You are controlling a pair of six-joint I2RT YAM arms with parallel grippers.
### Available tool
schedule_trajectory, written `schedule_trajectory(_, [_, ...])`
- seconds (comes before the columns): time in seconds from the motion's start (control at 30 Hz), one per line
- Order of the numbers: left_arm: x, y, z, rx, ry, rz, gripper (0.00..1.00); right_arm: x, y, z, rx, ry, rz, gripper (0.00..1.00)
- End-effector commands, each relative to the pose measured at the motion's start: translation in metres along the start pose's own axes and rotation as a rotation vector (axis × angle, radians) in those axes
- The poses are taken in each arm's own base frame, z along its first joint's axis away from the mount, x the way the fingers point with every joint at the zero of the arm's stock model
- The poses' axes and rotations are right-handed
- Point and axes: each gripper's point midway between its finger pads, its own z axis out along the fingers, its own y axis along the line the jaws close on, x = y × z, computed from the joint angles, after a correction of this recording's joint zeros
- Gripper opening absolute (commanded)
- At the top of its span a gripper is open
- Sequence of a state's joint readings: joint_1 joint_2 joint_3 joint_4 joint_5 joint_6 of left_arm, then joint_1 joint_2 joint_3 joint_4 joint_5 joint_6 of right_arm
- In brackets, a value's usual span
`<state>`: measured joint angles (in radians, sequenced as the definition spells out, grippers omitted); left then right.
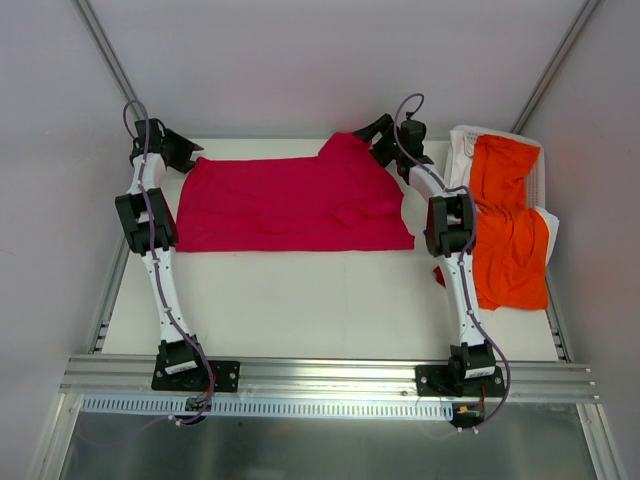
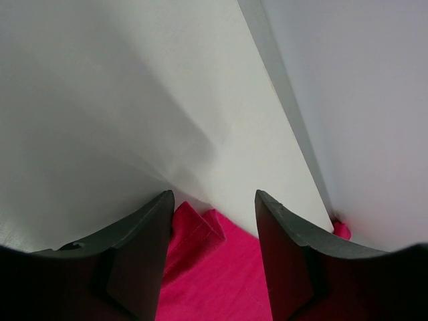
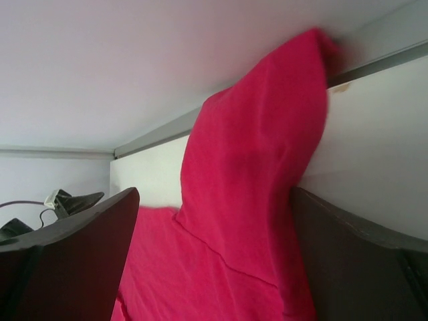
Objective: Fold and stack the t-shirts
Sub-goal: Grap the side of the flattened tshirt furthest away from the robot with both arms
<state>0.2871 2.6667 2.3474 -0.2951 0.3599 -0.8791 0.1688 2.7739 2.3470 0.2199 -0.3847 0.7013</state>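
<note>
The crimson t-shirt point(image 1: 290, 205) lies spread flat across the far half of the table. One sleeve point(image 1: 345, 148) sticks up at its far right corner. My left gripper point(image 1: 187, 153) is open over the shirt's far left corner; in the left wrist view point(image 2: 214, 200) a folded corner of the crimson cloth point(image 2: 200, 231) lies between the fingers. My right gripper point(image 1: 373, 134) is open at the sleeve; in the right wrist view point(image 3: 215, 200) the crimson sleeve point(image 3: 254, 167) rises between the fingers towards the back wall. The orange t-shirt point(image 1: 508, 225) lies crumpled at the right.
The orange shirt rests partly on a white tray point(image 1: 462, 143) at the far right corner. The back wall is right behind both grippers. Side walls with metal rails point(image 1: 100, 300) bound the white table point(image 1: 320, 300). The arm bases stand on the near rail.
</note>
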Motion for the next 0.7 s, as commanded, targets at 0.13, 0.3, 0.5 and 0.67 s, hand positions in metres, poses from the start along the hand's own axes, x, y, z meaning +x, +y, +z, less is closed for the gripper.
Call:
schedule_trajectory(0.13, [0.026,0.031,0.013,-0.082,0.067,-0.028,0.39,0.003,0.018,0.003,-0.04,0.004,-0.033,0.84])
schedule_trajectory(0.3, [0.025,0.031,0.012,-0.088,0.061,-0.031,0.27,0.004,0.013,0.001,-0.021,0.006,-0.052,0.32])
schedule_trajectory(0.5, [0.025,0.033,0.013,-0.095,0.057,-0.038,0.14,0.002,0.007,0.0,0.006,0.002,-0.067,0.01])
schedule_trajectory(0.67, [0.023,0.034,0.013,-0.099,0.051,-0.045,0.0,-0.002,0.009,-0.004,0.004,-0.001,-0.074,0.01])
